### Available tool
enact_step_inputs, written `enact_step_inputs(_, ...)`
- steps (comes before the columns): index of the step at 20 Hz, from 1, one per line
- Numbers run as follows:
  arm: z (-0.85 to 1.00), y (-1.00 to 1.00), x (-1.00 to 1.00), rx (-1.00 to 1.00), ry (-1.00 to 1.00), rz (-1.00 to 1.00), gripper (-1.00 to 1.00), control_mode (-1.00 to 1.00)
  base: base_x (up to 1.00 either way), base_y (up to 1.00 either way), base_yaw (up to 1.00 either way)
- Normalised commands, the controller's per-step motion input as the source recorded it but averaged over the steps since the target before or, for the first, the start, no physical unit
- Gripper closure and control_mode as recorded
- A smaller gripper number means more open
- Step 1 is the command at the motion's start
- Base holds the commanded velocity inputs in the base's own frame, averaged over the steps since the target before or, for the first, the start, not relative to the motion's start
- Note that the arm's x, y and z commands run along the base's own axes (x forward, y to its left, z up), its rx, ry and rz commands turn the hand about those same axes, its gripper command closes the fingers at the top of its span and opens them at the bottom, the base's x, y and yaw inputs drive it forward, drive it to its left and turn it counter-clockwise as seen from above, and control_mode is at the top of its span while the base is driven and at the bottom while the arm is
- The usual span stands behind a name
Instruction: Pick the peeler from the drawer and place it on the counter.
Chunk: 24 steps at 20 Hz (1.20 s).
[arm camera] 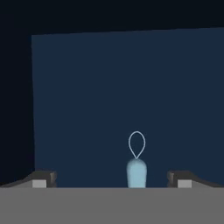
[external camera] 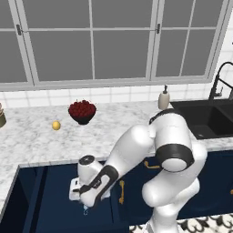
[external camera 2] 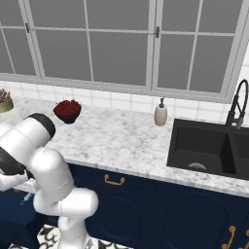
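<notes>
The peeler [arm camera: 136, 168] lies on the floor of the open navy drawer [arm camera: 122, 87], its light blue handle farther away and its silvery loop pointing towards me. My gripper [arm camera: 113, 177] is open, with the fingertips [arm camera: 43, 177] wide apart on either side of the peeler and touching nothing. The peeler sits a little right of the gap's middle. In the left base view the arm bends down over the counter's edge and the gripper [external camera: 84, 205] hangs low inside the drawer [external camera: 41, 200]. The white marble counter [external camera: 32, 141] runs above the drawer.
On the counter stand a small yellow lemon [external camera: 55, 125], a dark bowl of red fruit [external camera: 82, 110] and a soap dispenser [external camera: 164, 98]. The black sink [external camera: 207, 118] with its tap lies to the right. Narrower navy fronts with brass handles [external camera 2: 114, 181] sit beside the drawer.
</notes>
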Motion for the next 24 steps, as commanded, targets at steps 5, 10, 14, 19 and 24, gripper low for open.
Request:
enact_step_inputs(5, -0.35, 0.25, 0.32, -0.04, 0.02, 0.00, -1.00, -1.00, 0.00, 0.00, 0.00)
enact_step_inputs(10, -0.06, 0.46, 0.34, -0.05, 0.03, 0.00, -1.00, -1.00, 0.00, 0.00, 0.00)
enact_step_inputs(14, 0.04, 0.60, 0.18, -0.15, 0.10, 0.00, -1.00, -1.00, 0.00, 0.00, 0.00)
enact_step_inputs(19, -0.27, 0.06, 0.07, -0.10, 0.03, 0.00, -1.00, -1.00, 0.00, 0.00, 0.00)
enact_step_inputs(24, -0.53, -0.07, 0.01, -0.12, 0.07, 0.00, 1.00, -1.00, 0.00, 0.00, 0.00)
